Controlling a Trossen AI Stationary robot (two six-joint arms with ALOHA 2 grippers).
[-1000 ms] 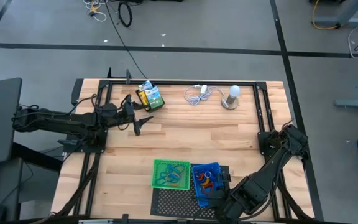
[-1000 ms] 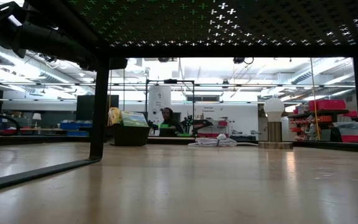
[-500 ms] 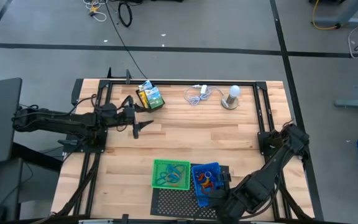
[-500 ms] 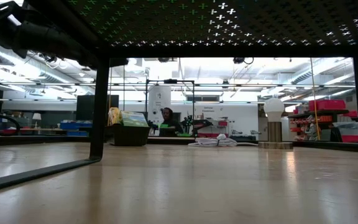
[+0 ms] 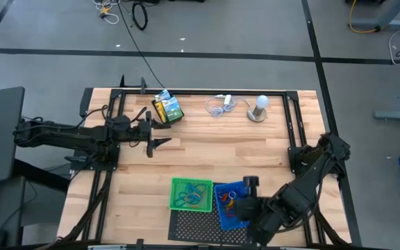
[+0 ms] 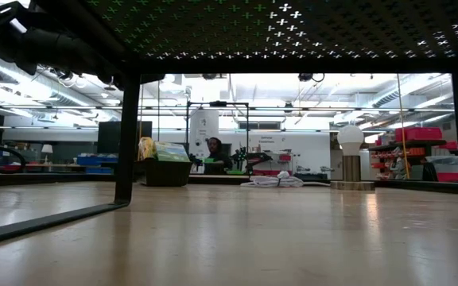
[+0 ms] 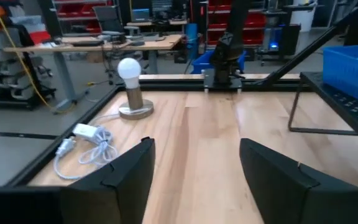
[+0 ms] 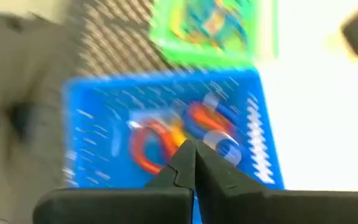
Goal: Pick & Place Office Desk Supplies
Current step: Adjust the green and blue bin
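My right gripper [image 8: 188, 157] hovers shut above the blue tray [image 5: 229, 205], which holds red, orange and blue loops [image 8: 188, 127]. I see nothing between its fingers. The green tray [image 5: 190, 193] stands beside the blue one, toward the table's left, with colourful items in it. My left gripper [image 5: 157, 139] is open over bare wood near the table's far left. Its fingers [image 7: 126, 171] point toward the table's right. The yellow-green crayon box [image 5: 167, 108] rests on the table just beyond it, by the far edge.
A white coiled cable [image 5: 219, 105] and a white bulb on a round base [image 5: 257, 108] lie by the far edge. A black perforated sheet [image 5: 201, 223] lies under the trays at the near edge. Bare wood [image 5: 221, 149] spans the table's middle. Black frame rails run along both sides.
My right arm has risen from low at the near edge, and the gripper now sits higher over the blue tray; the wrist view is blurred by the motion. My left gripper has stayed near the crayon box.
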